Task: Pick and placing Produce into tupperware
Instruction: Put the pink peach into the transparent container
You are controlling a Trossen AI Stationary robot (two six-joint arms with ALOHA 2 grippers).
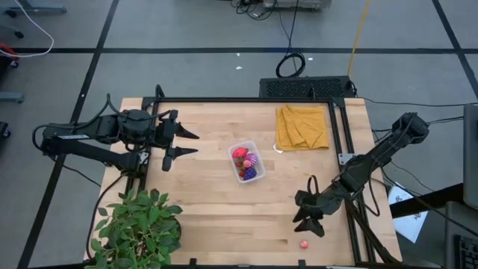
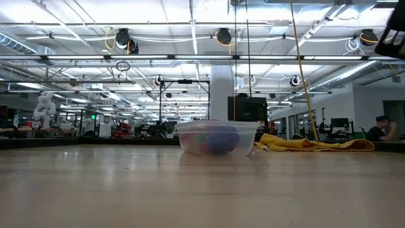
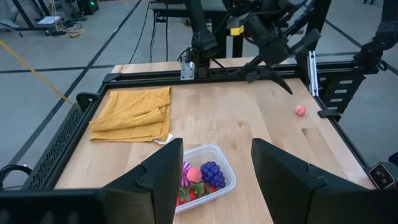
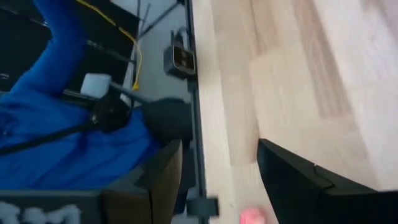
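Right pincer (image 1: 308,222), fingers spread and empty, hovers beside pink piece (image 1: 305,243); no writing legible.

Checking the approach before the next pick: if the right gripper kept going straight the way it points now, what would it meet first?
Probably the bare table near its front edge. The open right gripper points over and past the small pink piece, though its height above the wood is unclear.

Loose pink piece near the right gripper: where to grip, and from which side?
Grip the pink piece across its middle, coming straight down. It looks small and roundish, lies alone on bare table near the front edge, so no side is blocked. The right gripper hangs beside it, jaws open.
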